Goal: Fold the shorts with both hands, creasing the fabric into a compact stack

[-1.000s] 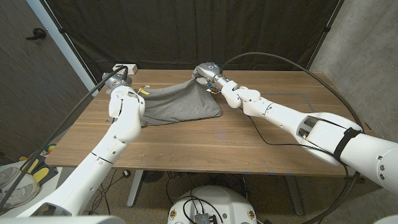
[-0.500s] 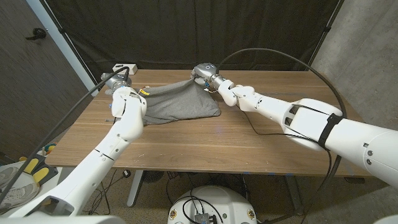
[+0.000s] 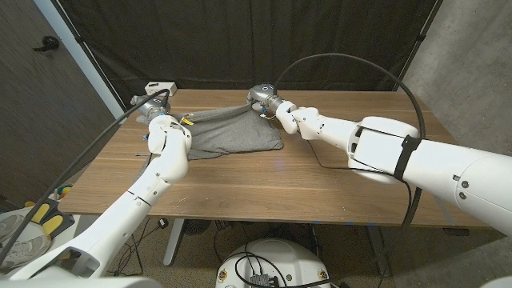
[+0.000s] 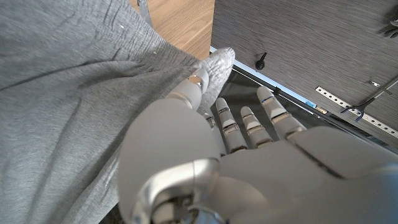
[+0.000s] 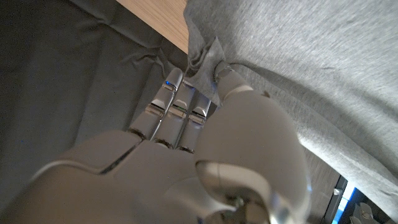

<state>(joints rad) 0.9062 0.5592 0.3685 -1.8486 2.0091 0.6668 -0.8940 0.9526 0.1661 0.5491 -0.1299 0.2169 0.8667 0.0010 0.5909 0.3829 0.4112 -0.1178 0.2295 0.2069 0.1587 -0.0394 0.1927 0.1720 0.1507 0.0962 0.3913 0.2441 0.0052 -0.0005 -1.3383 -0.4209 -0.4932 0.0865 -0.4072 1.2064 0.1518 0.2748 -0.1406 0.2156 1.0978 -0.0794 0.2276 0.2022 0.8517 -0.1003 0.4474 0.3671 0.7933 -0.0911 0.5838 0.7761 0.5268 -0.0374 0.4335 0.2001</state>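
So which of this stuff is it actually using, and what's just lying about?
In use:
shorts
left hand, gripping one corner
right hand, gripping the other corner

Lying about:
white box at the table's far edge
black curtain behind

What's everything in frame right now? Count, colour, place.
grey fabric shorts: 1, grey, far half of the table, stretched between both hands
wooden table: 1, brown, under the shorts
white power strip: 1, white, table's far left corner
black curtain: 1, black, behind the table
left hand: 1, silver-white, pinches the shorts' left corner
right hand: 1, silver-white, pinches the shorts' right corner
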